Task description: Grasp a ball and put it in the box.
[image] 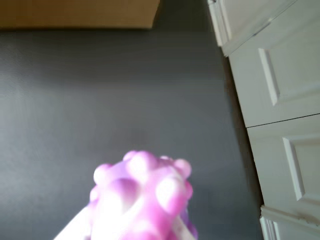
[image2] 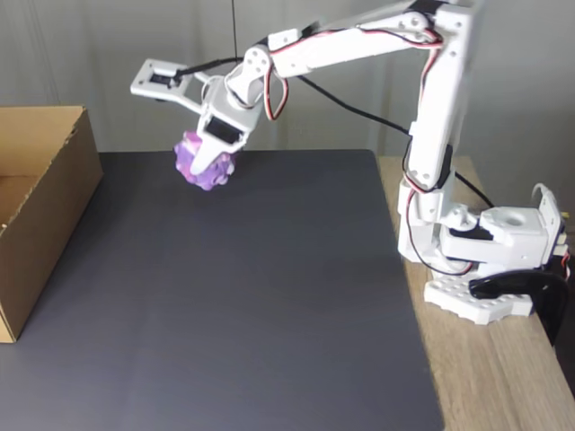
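the dark grey matte worktop (image2: 252, 296) fills most of the fixed view, with a light wooden surface at its right edge where the white arm's base stands. the large brown corrugated cardboard box (image2: 40, 206) sits at the left side of the worktop in that view, its open top facing up; in the wrist view its brown side (image: 80, 14) lies along the top edge, well apart from the load. the white end effector (image2: 208, 160) hangs in the air over the far part of the worktop, its fingers pinching the small knobby ball mottled purple, pink and white (image2: 205, 162), which is clear of the surface. in the wrist view the ball (image: 142, 197) sits blurred at the bottom, between the pale finger edges.

by my reading the grasp and lift are done; what is left is carrying the ball leftward over the box opening and letting it go. the ball is round, so it has no long axis or facing to speak of; only its knobs stick out all around.
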`<state>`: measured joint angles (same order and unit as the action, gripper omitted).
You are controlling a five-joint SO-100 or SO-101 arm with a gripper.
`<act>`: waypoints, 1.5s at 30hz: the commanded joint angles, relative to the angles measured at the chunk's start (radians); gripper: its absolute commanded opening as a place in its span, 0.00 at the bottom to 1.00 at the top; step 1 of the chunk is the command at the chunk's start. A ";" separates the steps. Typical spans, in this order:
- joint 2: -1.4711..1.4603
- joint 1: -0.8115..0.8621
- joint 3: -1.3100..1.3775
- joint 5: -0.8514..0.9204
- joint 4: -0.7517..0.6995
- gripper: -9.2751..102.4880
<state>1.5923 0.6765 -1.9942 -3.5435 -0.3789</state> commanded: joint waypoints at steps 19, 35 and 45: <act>0.023 -0.239 0.603 0.095 -0.140 0.21; -0.405 -0.396 1.221 0.112 -0.143 0.20; -0.770 -0.403 1.700 0.121 -0.127 0.21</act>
<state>0.8437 0.2899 -0.4188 -3.4269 -0.5246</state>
